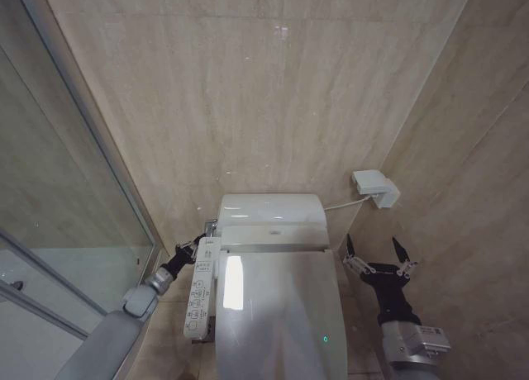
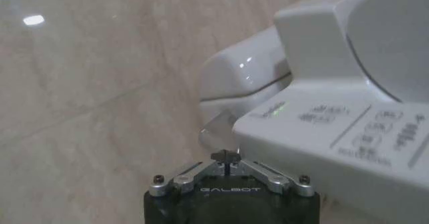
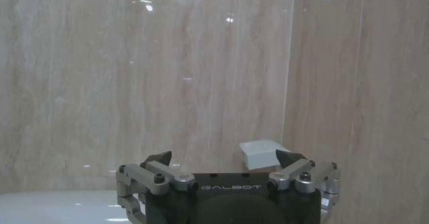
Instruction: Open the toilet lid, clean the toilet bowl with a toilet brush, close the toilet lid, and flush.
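Looking down in the head view, the toilet lid (image 1: 277,314) lies closed, filling the lower centre of the frame, with the white tank unit (image 1: 271,219) above it against the beige stone wall (image 1: 248,83). The white button panel arm (image 1: 200,291) runs along the lid's left edge. The left gripper (image 1: 201,241) sits at the upper end of that panel, left of centre, close to the tank's corner. In the left wrist view the left gripper's fingers (image 2: 226,156) are clenched together at the lower centre, just beside the panel's corner (image 2: 268,118), with the tank's curved side (image 2: 244,78) beyond; whether they touch the panel I cannot tell.

The right gripper (image 1: 378,258) hovers at the lower right, released, fingers spread wide, apart from the lid's right edge and below a white wall box (image 1: 374,187). The right wrist view shows the same box (image 3: 261,153) between its open fingertips, against the wall corner.

Open room: a narrow floor strip at lower right; a glass shower panel (image 1: 58,190) closes the left side.
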Available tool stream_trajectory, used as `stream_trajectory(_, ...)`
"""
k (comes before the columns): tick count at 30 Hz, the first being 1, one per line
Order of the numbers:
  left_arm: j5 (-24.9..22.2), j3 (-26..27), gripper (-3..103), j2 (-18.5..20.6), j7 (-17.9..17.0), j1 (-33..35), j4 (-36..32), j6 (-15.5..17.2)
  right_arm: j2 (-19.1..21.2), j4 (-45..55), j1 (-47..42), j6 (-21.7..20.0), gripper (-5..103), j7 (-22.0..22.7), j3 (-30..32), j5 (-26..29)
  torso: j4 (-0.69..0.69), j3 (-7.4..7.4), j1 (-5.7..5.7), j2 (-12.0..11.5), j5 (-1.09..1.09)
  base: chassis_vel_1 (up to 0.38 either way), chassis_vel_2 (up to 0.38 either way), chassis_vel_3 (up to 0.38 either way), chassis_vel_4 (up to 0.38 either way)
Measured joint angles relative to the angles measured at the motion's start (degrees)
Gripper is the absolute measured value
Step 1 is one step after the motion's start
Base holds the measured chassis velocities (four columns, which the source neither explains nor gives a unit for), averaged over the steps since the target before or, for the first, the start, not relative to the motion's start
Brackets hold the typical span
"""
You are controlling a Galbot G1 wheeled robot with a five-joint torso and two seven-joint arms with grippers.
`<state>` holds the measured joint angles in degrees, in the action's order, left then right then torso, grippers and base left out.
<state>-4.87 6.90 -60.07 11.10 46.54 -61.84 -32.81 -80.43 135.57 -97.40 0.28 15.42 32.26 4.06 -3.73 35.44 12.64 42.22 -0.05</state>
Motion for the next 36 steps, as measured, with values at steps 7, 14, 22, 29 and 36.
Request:
stream_trajectory(7, -2.7, 3.7, 0, 1.8, -4.2, 3.2, -2.3, 1.0, 0.0, 0.0, 0.0, 0.0, 100, 0.0, 0.0, 0.0, 0.05, 0.0, 0.0, 0.0, 0.01, 0.0, 0.0, 0.0, 0.0)
stream_trajectory(14, -7.3, 10.2, 0, 2.6, -8.9, 7.8, -9.3, 6.2, 0.0, 0.0, 0.0, 0.0, 100, 0.0, 0.0, 0.0, 0.07, 0.0, 0.0, 0.0, 0.04, 0.0, 0.0, 0.0, 0.0)
stream_trajectory(22, -10.9, 18.7, 38, 1.3, -13.4, 17.1, -23.7, 12.8, 0.0, 0.0, 0.0, 0.0, 100, 0.0, 0.0, 0.0, 0.06, 0.0, 0.0, 0.0, 0.05, 0.0, 0.0, 0.0, 0.0)
stream_trajectory(29, -12.6, 24.7, 66, -2.6, -16.2, 26.4, -35.7, 18.1, 0.0, 0.0, 0.0, 0.0, 100, 0.0, 0.0, 0.0, 0.08, 0.0, 0.0, 0.0, 0.05, 0.0, 0.0, 0.0, 0.0)
stream_trajectory(36, -12.9, 29.5, 66, -6.1, -17.7, 33.5, -45.8, 20.3, 0.0, 0.0, 0.0, 0.0, 100, 0.0, 0.0, 0.0, 0.06, 0.0, 0.0, 0.0, 0.06, 0.0, 0.0, 0.0, 0.0)
